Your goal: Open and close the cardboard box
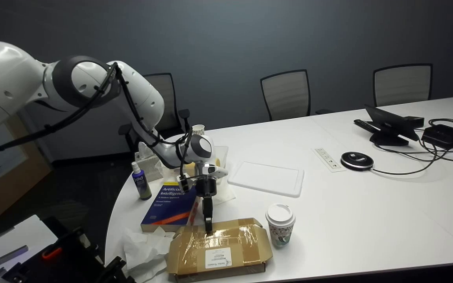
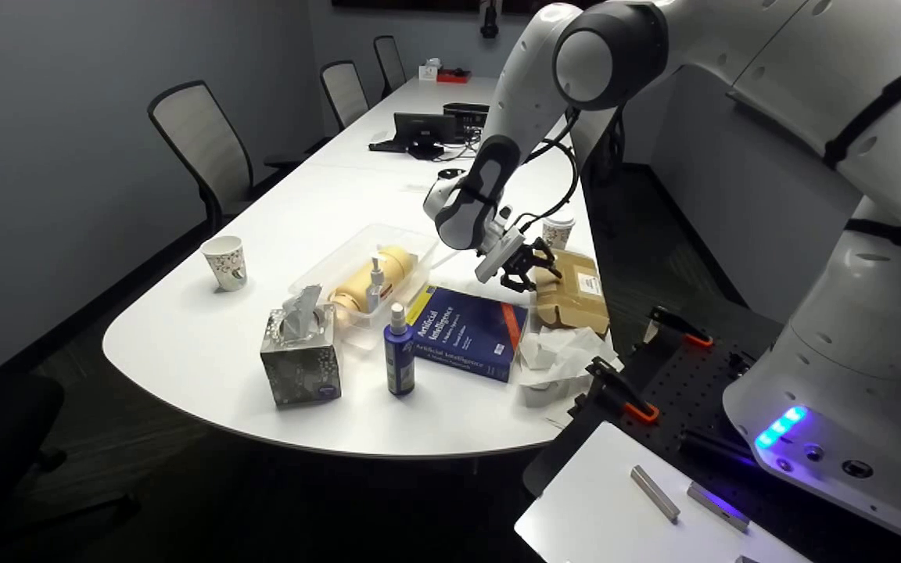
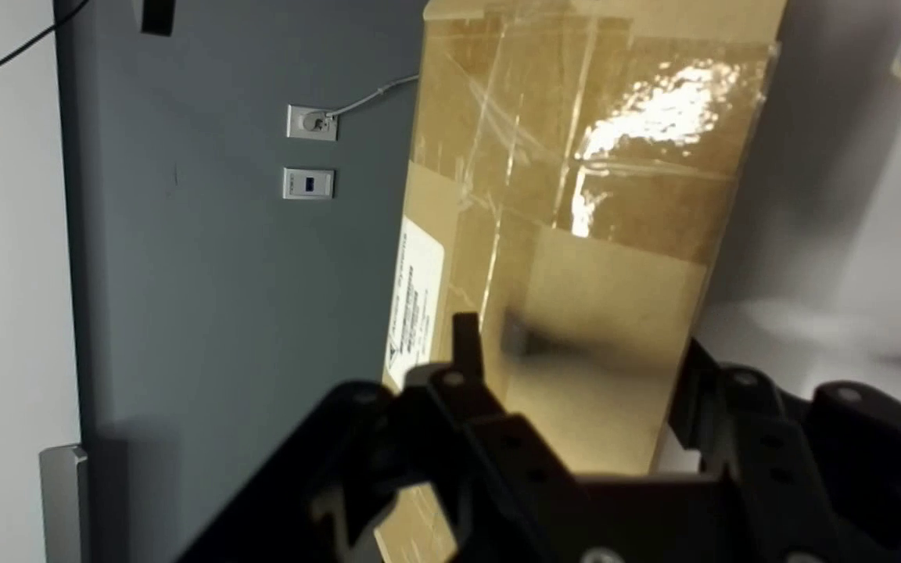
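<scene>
Cardboard box (image 1: 219, 243) lay flat on the white table (image 1: 352, 220), close to its rim; the blue book (image 1: 171, 208) and crumpled paper (image 1: 144, 247) were near 1 end, the lidded cup (image 1: 280, 228) near the other, and the lid (image 1: 246, 236) appeared down. The gripper (image 3: 579, 348) was spread, nothing pinched: in the wrist view 1 finger (image 3: 466, 352) was over the top panel, the other just past the long edge farther from the rim; contact could not be confirmed. Handling estimate: light for its bulk, contents not seen; panels stiff when flat, ready to fold at the creases, and likely to dent under a hard squeeze. Tape (image 3: 529, 117) over the top shone in the wrist view, so a slick surface was expected there; the pale label (image 1: 218, 258) offered no edge worth gripping. Best hold was judged to be the bare cardboard at that long edge, pinched lightly by the lid's thickness alone, though which side carried the hinge could not be told. Main concern: so light a box would probably have skidded on the smooth table before the lid gave way.
</scene>
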Robot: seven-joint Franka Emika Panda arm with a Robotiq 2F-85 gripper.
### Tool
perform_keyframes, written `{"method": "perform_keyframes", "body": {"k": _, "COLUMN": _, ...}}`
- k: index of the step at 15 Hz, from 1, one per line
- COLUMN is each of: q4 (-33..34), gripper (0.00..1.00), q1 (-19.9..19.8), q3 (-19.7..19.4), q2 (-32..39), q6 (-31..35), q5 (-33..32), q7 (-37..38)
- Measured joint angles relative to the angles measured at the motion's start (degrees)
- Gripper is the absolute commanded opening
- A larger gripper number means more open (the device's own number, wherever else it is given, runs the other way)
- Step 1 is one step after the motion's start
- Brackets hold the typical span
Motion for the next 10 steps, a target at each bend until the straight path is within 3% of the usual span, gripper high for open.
{"method": "perform_keyframes", "body": {"k": 4, "q4": 0.05, "gripper": 0.00, "q1": 0.05, "q3": 0.00, "q2": -0.02, "q6": 0.00, "q5": 0.14, "q7": -0.02}}
{"method": "perform_keyframes", "body": {"k": 10, "q4": 0.10, "gripper": 0.02, "q1": 0.41, "q3": 0.00, "q2": -1.25, "q6": -0.04, "q5": 0.71, "q7": -0.04}}
